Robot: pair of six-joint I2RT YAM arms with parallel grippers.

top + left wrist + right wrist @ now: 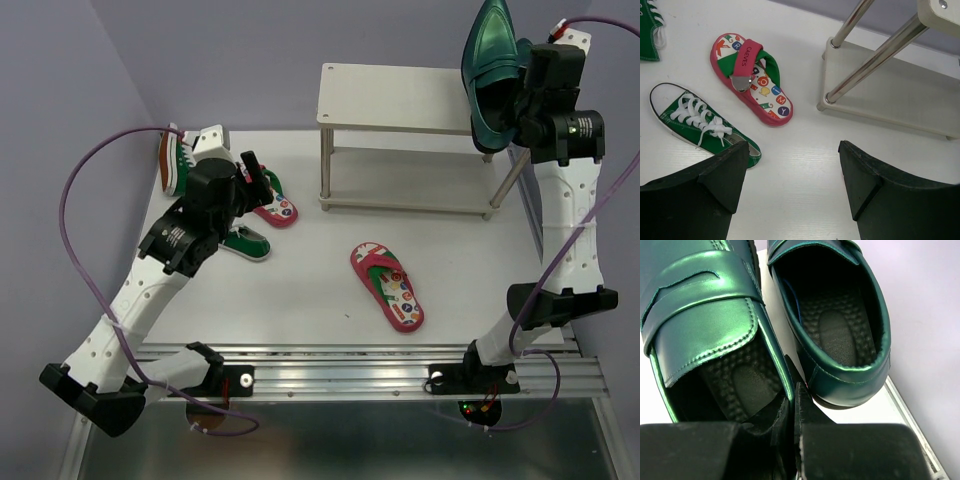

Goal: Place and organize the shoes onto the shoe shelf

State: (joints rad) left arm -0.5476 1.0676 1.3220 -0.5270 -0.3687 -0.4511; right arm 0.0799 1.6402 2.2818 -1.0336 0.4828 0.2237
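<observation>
Shelf top (390, 95) open leftward; loafers (495, 70) crowd right end; flip-flop (388, 287) lies in front.

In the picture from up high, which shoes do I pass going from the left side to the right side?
tipped green sneaker → flat green sneaker → red flip-flop in the middle → teal loafer, held up by the right claw.

Left of pale wooden two-tier shelf (397, 97): green laced sneaker (700, 122), red patterned flip-flop (752, 80) beside it; second flip-flop (389, 287) in front.
</observation>
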